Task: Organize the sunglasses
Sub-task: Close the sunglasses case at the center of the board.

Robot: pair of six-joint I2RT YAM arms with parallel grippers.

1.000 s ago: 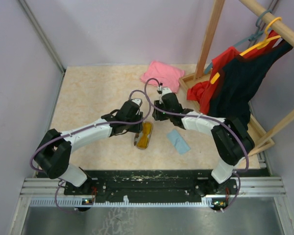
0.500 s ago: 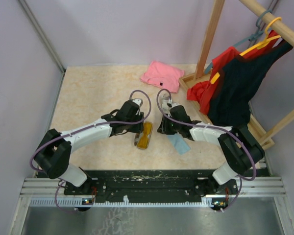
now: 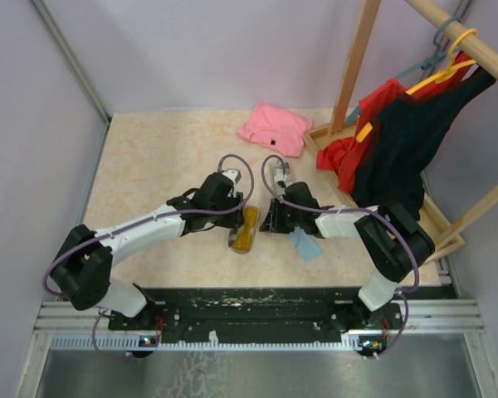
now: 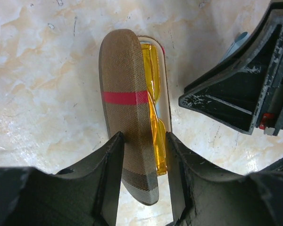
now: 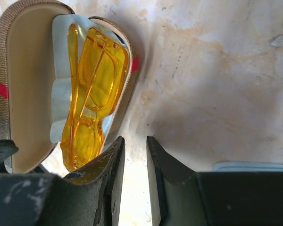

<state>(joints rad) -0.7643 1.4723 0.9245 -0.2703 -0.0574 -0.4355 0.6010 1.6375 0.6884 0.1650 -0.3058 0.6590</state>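
My left gripper (image 4: 144, 157) is part open at the half-open brown case (image 4: 125, 94). My right gripper (image 5: 134, 146) has just come down from twelve o'clock to the case's three o'clock side, its fingers nearly together and holding nothing. The orange sunglasses (image 5: 92, 89) already lie inside, so I judge only the lid remains. A blue cloth (image 3: 303, 243) lies at five o'clock, and the table (image 3: 149, 166) is bare toward eleven.

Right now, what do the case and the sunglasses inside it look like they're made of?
The case: woven fabric cover, matte; visible weave, red stripe; smooth cream lining. The sunglasses: translucent amber plastic, glossy, probably; light shines through frame and lenses.
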